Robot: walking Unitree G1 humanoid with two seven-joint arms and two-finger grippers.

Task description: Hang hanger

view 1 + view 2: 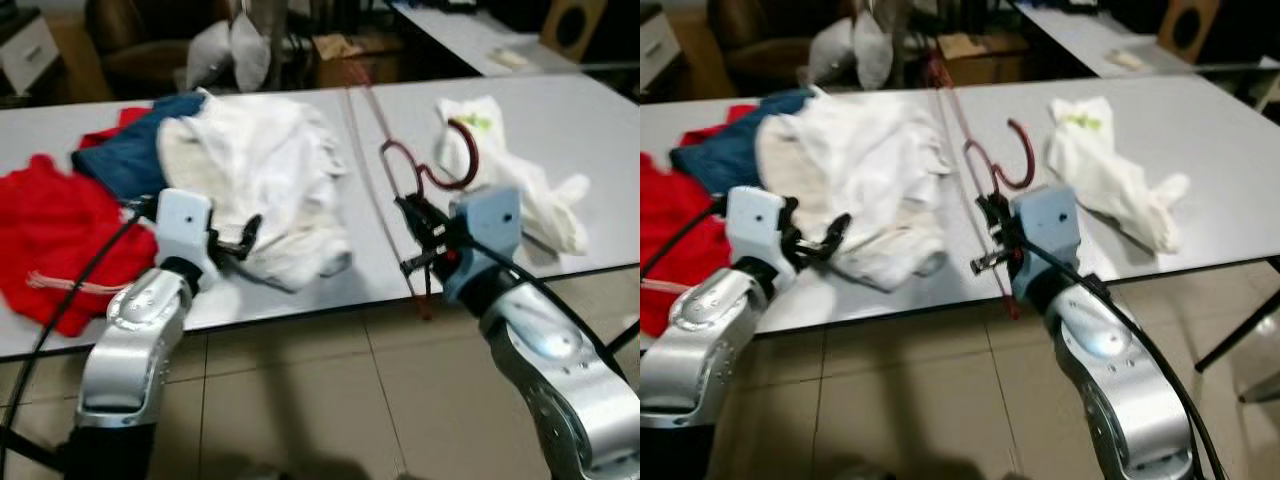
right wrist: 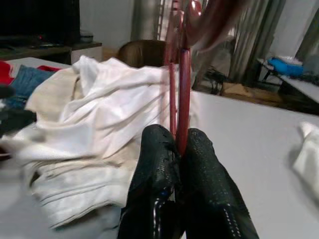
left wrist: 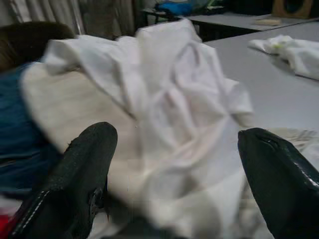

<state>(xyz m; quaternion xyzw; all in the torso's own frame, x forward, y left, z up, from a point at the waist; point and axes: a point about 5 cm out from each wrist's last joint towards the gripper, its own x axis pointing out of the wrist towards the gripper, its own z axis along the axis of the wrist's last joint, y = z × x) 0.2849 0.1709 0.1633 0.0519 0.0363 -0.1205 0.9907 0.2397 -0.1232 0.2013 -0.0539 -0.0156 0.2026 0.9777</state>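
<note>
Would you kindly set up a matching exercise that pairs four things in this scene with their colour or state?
Things:
1. hanger
2. left end effector
3. right end effector
4. garment by the table's left edge

Colour or state:
A. open, facing the white clothes pile
B. red cloth
C. dark red wire
D. shut on the hanger

Pairs: 1-C, 2-A, 3-D, 4-B

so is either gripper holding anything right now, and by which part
The right gripper is shut on the dark red hanger, pinching its thin wire just below the hook. The left gripper is open, facing the white garment, holding nothing.
</note>
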